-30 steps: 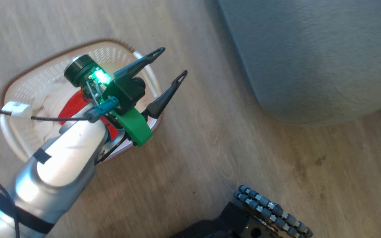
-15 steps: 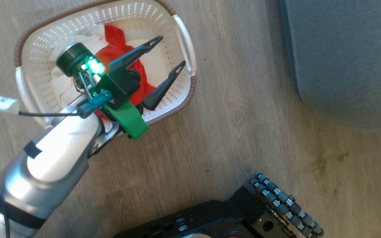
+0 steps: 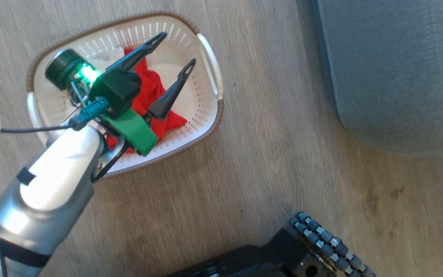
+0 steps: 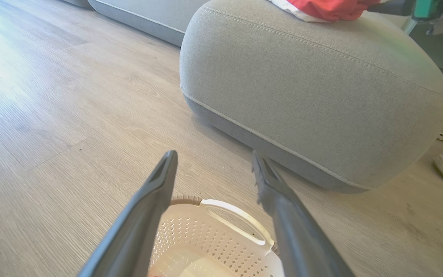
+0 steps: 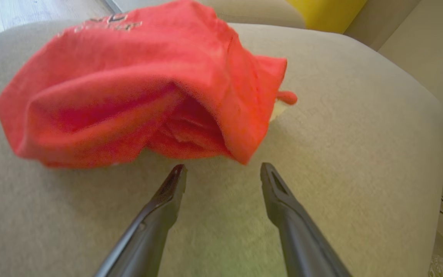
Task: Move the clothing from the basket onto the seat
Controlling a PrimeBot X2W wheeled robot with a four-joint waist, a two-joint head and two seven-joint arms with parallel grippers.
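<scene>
While the left pincer (image 3: 179,47) hangs spread above the basket (image 3: 209,57), red clothing (image 3: 149,91) lies beneath it.

one basket (image 3: 202,104) and one seat (image 3: 390,69). two red pieces in all: one red cloth (image 3: 150,90) in the basket, one red top (image 5: 129,84) on the seat, with white fabric (image 4: 288,5) at its edge, count unclear. two grippers: left gripper (image 3: 179,47), right gripper (image 5: 222,166), two fingers (image 5: 156,215) each.

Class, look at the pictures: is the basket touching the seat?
Apart. The head view shows a strip of bare floor between the basket and the seat.
</scene>
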